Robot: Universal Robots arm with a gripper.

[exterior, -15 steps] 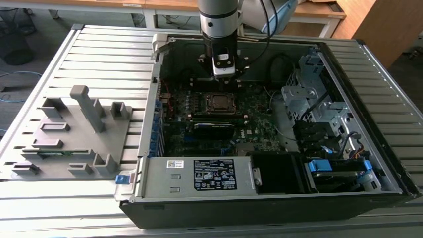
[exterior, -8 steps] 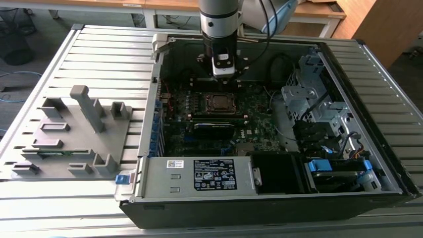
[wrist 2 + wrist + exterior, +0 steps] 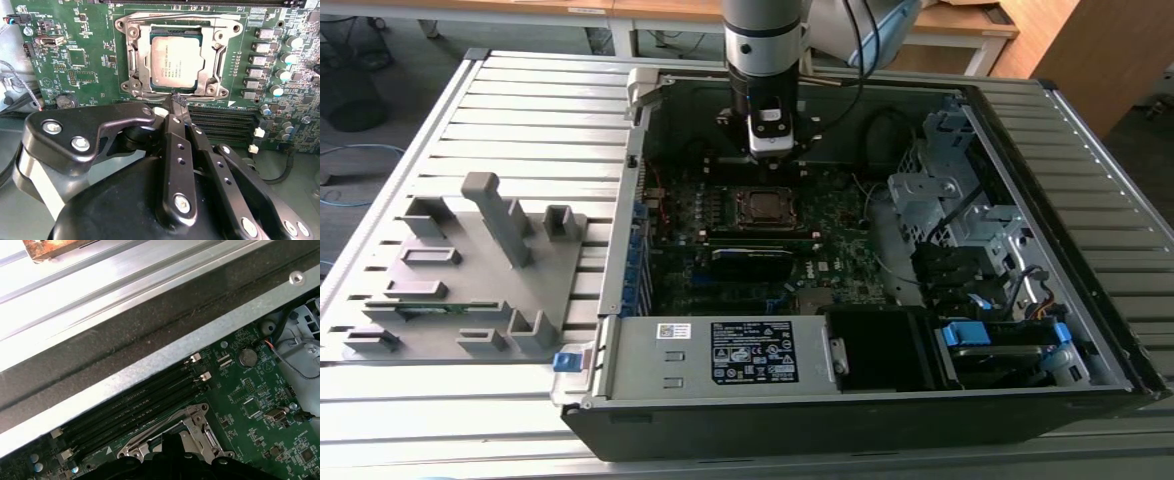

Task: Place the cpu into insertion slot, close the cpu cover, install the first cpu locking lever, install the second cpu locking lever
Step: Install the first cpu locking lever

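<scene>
The cpu (image 3: 177,62), a grey-silver square, lies in the insertion slot (image 3: 135,60) on the green motherboard. The cpu cover (image 3: 216,50) lies flat over it, and the chip shows through its window. Thin lever rods (image 3: 150,93) run along the socket's edges; I cannot tell whether they are latched. My gripper (image 3: 176,103) is shut with nothing seen between the fingers (image 3: 175,150). Its tip is at the socket edge beside the memory slots. In the exterior view the gripper (image 3: 770,150) hangs just beyond the socket (image 3: 761,207). The first wrist view shows the socket frame (image 3: 192,427).
The open computer case (image 3: 627,200) lies on a slatted metal table. Black memory slots (image 3: 225,125) run beside the socket. Drive cages and cables (image 3: 961,220) fill the exterior view's right, and a power supply (image 3: 734,350) sits in front. A grey fixture tray (image 3: 467,270) is outside the case.
</scene>
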